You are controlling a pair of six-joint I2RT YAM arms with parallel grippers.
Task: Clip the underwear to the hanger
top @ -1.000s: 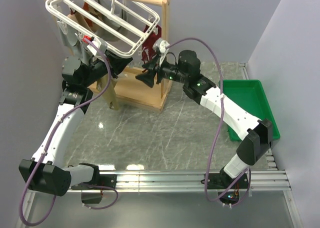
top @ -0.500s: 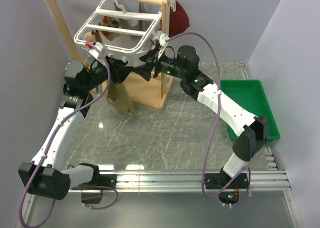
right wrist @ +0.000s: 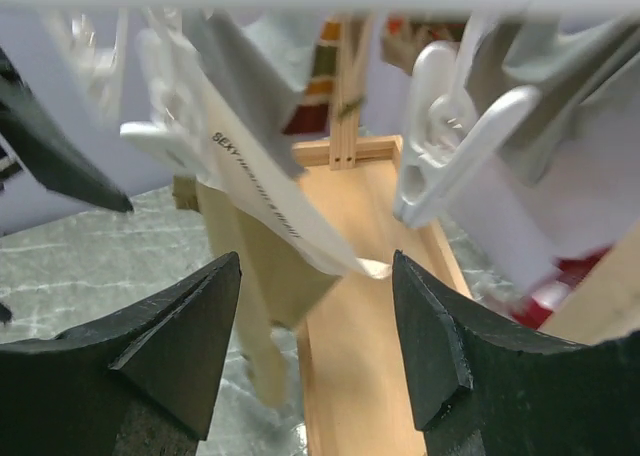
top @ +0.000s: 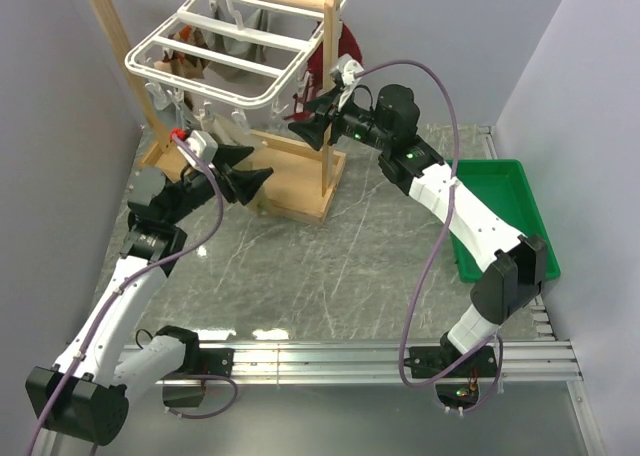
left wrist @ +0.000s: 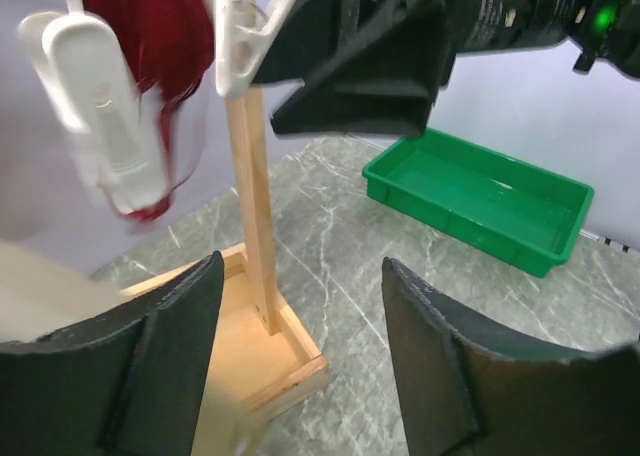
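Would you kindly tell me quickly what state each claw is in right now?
Left claw: open, holding nothing.
Right claw: open, holding nothing.

We picture a white hanger [top: 235, 61] and a pale wooden stand [left wrist: 255, 206], with tan underwear [right wrist: 275, 276] banded white and lettered black, and a dark red garment [left wrist: 150, 26]. The left end effector [left wrist: 302, 266] and right end effector [right wrist: 317, 261] are black, the arms [top: 130, 296] white, the cables [top: 420, 288] purple. The worktop [top: 330, 266] is grey marble veined white, and the tray [left wrist: 480, 201] is bright green.
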